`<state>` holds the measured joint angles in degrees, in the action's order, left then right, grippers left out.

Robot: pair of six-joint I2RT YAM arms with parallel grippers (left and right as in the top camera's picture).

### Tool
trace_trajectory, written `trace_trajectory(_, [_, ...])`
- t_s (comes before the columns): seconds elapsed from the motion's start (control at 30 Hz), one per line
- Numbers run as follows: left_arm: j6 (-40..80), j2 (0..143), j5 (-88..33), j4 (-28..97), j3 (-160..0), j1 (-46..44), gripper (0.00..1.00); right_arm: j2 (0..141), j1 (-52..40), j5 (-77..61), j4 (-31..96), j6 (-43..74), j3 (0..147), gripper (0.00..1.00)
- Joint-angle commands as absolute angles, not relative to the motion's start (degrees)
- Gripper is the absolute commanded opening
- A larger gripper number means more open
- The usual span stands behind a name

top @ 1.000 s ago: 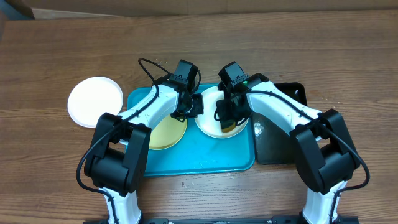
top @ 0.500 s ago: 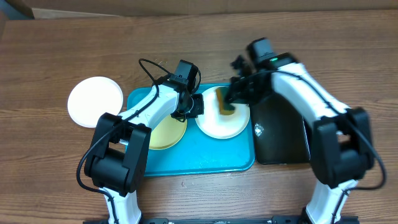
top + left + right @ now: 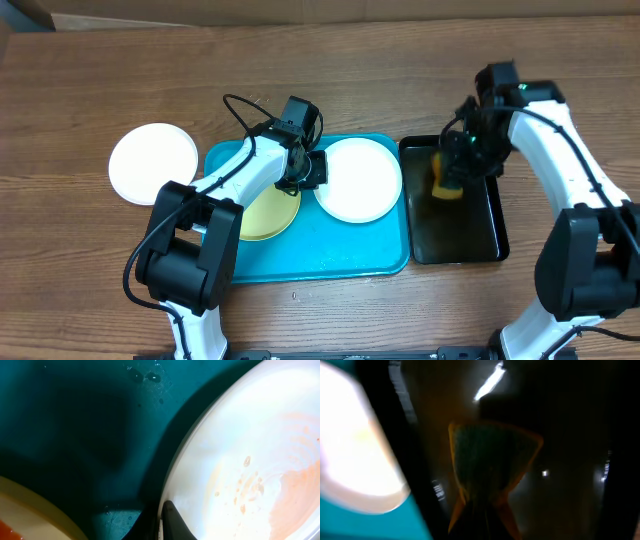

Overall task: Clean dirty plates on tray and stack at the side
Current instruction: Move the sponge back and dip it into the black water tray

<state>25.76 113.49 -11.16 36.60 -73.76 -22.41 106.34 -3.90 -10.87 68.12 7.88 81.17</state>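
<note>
1. One dark fingertip (image 3: 170,519) of the left gripper (image 3: 308,170) is seen laid on the left rim of the white plate (image 3: 240,460). The fingers are drawn narrow, almost together, and whether the rim is pinched cannot be told.
2. Orange smears are seen on that plate's face. The plate is set in the far right part of the turquoise tray (image 3: 330,262).
3. The left arm (image 3: 235,180) is stretched from the near edge diagonally far and right. It passes over the pale yellow plate (image 3: 268,215), which lies in the tray's left half, just beside the white plate.
4. The right gripper (image 3: 450,172) is closed on a yellow-and-green sponge (image 3: 490,460), which is held over the far part of the black tray (image 3: 460,240), right of the turquoise one. Whether the sponge touches it cannot be told.
5. The right arm (image 3: 560,140) is raised from the near right, bent at the far side, with the wrist turned left and downward.
6. A second white plate (image 3: 153,163) is set on the wooden table (image 3: 100,60), just left of the tray's far left corner.
</note>
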Motion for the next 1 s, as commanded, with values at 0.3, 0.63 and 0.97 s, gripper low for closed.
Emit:
trace_trajectory(0.3, [25.2, 114.1, -13.1, 36.1, -73.7, -23.0, 0.08, 105.4, -4.3, -3.9, 57.3, 9.6, 71.5, 0.71])
trace_trajectory(0.63, [25.2, 114.1, -13.2, 36.0, -73.7, -23.0, 0.08, 105.5, -4.5, -3.0, 52.2, 9.6, 69.2, 0.71])
trace_trajectory(0.97, [25.2, 114.1, -13.2, 36.0, -73.7, -23.0, 0.08, 105.5, -4.5, -3.0, 40.7, 10.1, 60.5, 0.51])
